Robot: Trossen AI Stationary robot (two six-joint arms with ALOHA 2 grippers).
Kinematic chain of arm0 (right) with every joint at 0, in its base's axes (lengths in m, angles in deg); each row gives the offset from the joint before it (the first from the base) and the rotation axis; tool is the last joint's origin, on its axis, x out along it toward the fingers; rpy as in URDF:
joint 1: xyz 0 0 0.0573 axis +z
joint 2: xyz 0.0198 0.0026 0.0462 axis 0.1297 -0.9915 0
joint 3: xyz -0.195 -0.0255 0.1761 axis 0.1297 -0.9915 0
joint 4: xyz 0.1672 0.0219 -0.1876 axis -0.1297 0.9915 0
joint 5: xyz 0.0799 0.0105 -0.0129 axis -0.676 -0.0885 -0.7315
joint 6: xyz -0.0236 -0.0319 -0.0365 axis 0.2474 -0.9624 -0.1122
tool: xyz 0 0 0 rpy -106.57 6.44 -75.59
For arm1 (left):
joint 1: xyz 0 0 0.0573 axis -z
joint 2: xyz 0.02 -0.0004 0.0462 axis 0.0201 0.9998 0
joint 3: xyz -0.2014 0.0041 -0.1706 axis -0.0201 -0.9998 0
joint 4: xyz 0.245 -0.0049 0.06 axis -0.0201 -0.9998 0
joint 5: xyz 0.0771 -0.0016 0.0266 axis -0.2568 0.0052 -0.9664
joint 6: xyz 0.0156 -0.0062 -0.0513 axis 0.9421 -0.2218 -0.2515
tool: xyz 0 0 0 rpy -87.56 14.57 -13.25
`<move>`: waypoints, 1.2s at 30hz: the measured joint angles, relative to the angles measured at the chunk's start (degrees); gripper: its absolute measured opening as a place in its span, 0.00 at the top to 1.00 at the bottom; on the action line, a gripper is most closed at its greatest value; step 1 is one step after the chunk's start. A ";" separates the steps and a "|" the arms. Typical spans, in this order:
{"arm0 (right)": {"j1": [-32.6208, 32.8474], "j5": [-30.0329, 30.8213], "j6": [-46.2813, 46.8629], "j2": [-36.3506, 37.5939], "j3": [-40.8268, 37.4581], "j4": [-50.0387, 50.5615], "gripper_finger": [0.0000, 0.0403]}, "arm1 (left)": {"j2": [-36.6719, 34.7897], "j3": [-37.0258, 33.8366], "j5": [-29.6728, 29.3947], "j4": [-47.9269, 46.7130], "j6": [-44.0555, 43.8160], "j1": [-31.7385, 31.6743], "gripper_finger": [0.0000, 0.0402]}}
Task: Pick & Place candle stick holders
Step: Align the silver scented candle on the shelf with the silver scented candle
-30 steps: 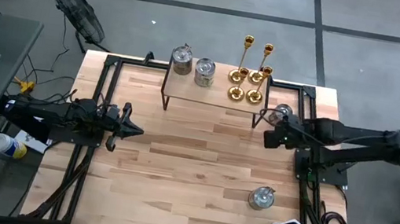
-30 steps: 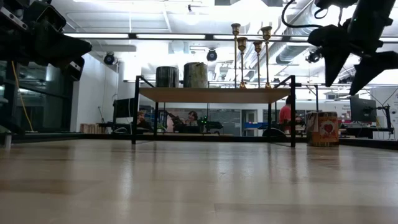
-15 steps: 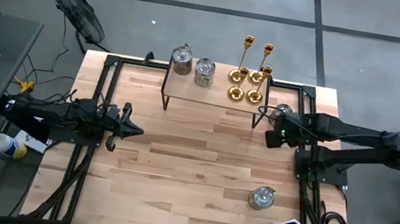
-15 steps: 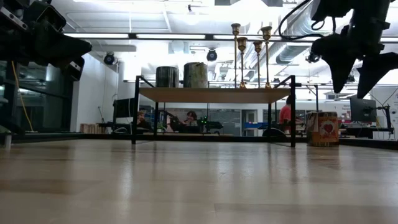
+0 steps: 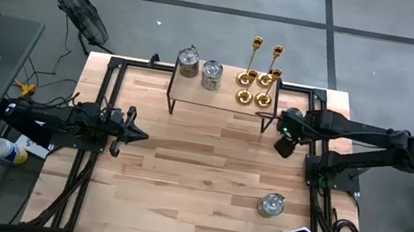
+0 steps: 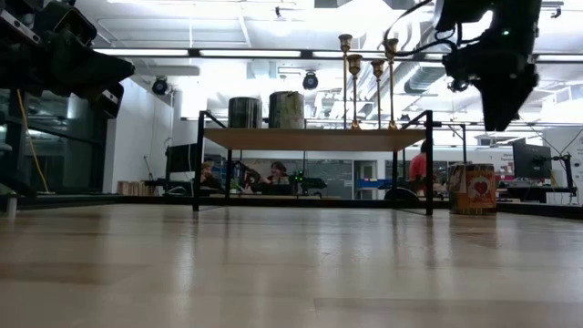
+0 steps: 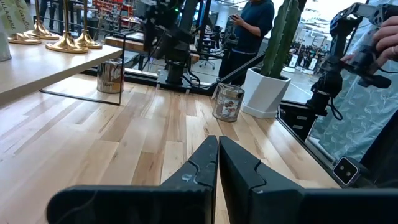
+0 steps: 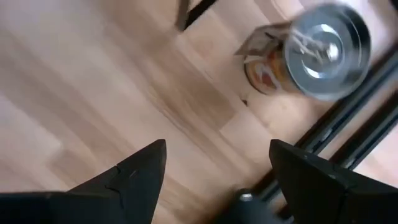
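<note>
I am holding the right gripper (image 5: pixel 284 142) with its jaws spread and empty, above the desk (image 5: pixel 197 180) just beside the shelf (image 5: pixel 218 95), near its right leg and a lidded jar (image 8: pixel 311 50). The candle stick holders (image 5: pixel 258 78) are standing upright, clustered on the shelf's right end, so I judge I am lining up to reach them. The left gripper (image 5: pixel 138 134) is waiting closed, holding nothing, over the desk's left side, well clear.
</note>
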 joint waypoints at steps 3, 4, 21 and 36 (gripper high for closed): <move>0.24 -0.51 -10.45 0.04 0.00 -0.41 0.31 | 0.00 0.00 0.00 0.01 -0.01 0.00 0.97; 0.11 -0.70 -12.94 0.09 0.00 -0.61 0.31 | 0.00 0.00 0.00 0.00 -0.01 0.00 0.97; -9.97 -0.94 -38.18 1.70 -0.07 -3.00 0.27 | 0.00 0.01 0.00 0.01 0.00 0.00 0.97; -11.77 -4.79 -33.79 2.05 -5.58 -8.82 0.02 | 0.00 0.00 0.00 0.02 -0.02 0.00 0.97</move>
